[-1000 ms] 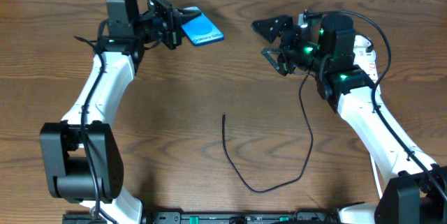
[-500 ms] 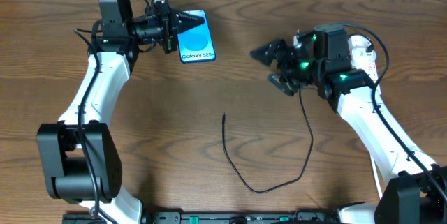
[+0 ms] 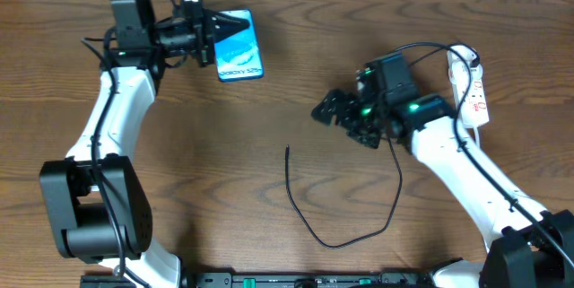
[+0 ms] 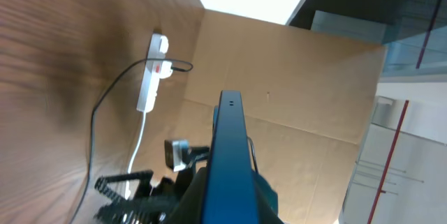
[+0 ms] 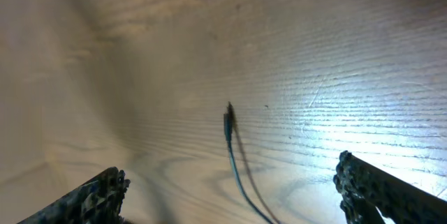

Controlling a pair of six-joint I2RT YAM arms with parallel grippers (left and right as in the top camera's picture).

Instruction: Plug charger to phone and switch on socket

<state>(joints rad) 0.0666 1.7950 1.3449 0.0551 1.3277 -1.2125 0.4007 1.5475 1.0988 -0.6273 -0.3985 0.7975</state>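
Observation:
The phone (image 3: 239, 48), blue screen facing up, is lifted at the table's far left, and my left gripper (image 3: 222, 30) is shut on its left edge. The left wrist view shows the phone (image 4: 227, 154) edge-on between the jaws. The charger (image 3: 309, 225) is a thin black cable looping across the middle of the table, its free tip (image 3: 287, 150) pointing away. My right gripper (image 3: 334, 112) hangs open to the right of that tip. In the right wrist view the tip (image 5: 228, 115) lies ahead, centred between the spread fingers (image 5: 98, 195). The white socket (image 3: 473, 83) lies at the far right.
The charger runs up under my right arm toward the socket (image 4: 153, 70), where a black lead is plugged in. A cardboard wall (image 4: 293, 84) stands beyond the table's right side. Black base hardware (image 3: 296, 279) lines the near edge.
My left arm has swung left, turning the held phone so its long side points toward me. My right gripper has dropped down and toward me, from beside the socket toward the charger's tip.

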